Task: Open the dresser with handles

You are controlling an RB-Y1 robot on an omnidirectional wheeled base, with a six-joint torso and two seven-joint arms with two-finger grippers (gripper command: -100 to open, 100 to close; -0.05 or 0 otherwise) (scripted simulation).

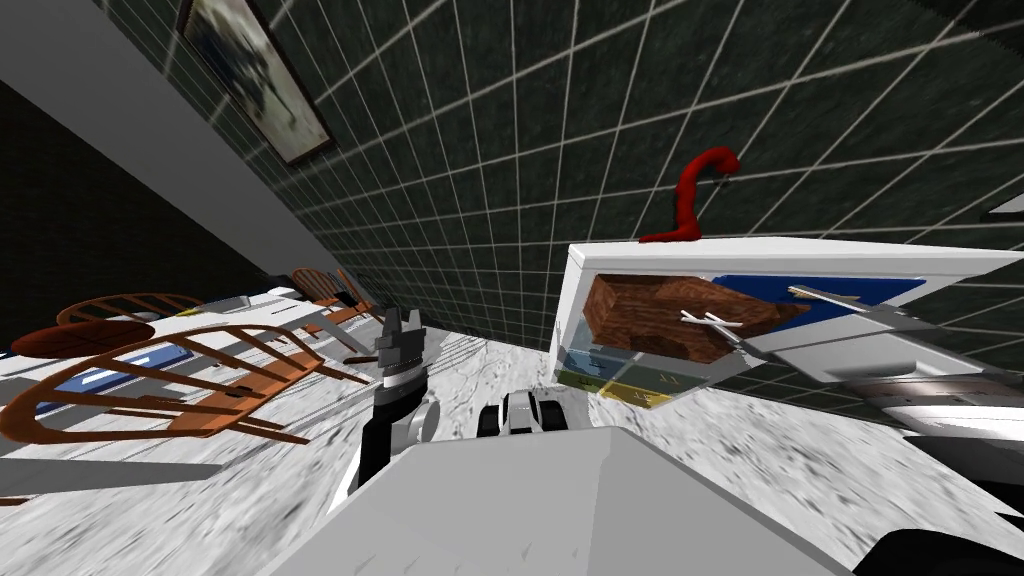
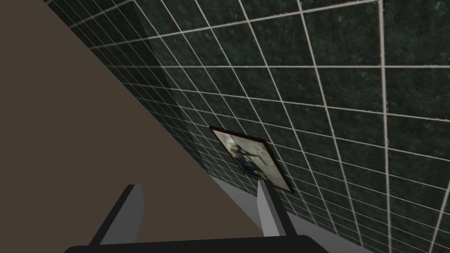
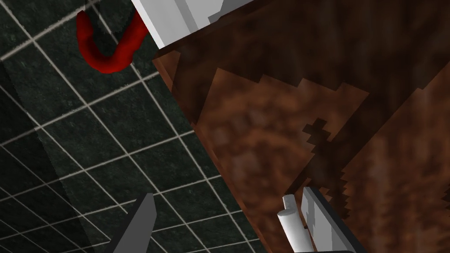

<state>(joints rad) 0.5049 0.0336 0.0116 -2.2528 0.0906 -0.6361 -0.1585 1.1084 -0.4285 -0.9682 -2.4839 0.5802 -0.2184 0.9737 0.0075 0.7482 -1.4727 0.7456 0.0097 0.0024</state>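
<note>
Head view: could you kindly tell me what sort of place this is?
Likely a dining room in a house: wooden chairs, a framed picture on the dark tiled wall, and a white dresser.

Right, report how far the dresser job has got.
Done: the top brown drawer stands out from the front of the white dresser. In hand: the right gripper is open at that drawer, with its white handle between the fingers, close to one, not clamped. Left: a further pull may be needed; the lower drawers look shut. The left gripper is open and idle.
</note>
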